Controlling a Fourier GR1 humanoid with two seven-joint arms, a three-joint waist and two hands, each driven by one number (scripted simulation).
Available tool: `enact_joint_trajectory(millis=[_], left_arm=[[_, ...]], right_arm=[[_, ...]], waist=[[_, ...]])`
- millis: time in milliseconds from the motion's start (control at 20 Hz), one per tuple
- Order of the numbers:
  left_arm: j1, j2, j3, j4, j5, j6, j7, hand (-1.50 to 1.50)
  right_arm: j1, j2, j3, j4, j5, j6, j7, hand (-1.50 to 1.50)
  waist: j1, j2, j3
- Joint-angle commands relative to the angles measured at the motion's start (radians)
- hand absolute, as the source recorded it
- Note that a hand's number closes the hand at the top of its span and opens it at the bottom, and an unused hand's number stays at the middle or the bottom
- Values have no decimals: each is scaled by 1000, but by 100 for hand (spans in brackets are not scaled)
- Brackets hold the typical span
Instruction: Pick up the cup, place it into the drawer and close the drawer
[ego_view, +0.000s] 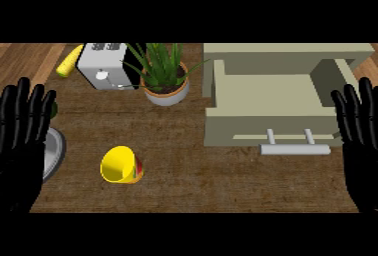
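You're looking at a dark brown wooden counter (29, 57). Up top there's a potted plant (164, 75) just beside a white toaster (103, 65), and a yellow banana-ish thing (70, 61) lies left of that. A grey round rim (55, 150) pokes in at the left edge.

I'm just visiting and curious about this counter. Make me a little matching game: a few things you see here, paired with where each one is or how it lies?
Things:
1. cup
2. drawer
3. potted plant
4. toaster

Descriptions:
A. pulled open, nothing inside
B. yellow, lying on its side
C. white, back left of the counter
D. between toaster and drawer

Pairs: 1-B, 2-A, 3-D, 4-C
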Motion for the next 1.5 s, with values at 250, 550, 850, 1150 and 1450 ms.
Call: enact_joint_trajectory(millis=[250,550,850,1150,1450], left_arm=[[50,-17,-90,2,20,-82,-89,-150],[136,-83,-258,-80,80,43,64,-150],[60,-83,-232,43,88,52,-2,-150],[119,-83,-259,6,87,60,-8,-150],[76,-81,-204,26,89,67,49,-150]], right_arm=[[-60,-71,-68,-43,-72,50,127,-150],[-10,2,48,32,-34,54,82,-150],[-67,-25,-22,14,-108,72,159,-150],[-121,-30,-46,126,-99,90,96,-150],[-48,7,4,83,-43,76,53,-150]], waist=[[-3,15,-13],[1,14,-13],[-2,15,-13],[0,15,-13],[-2,15,-13]])
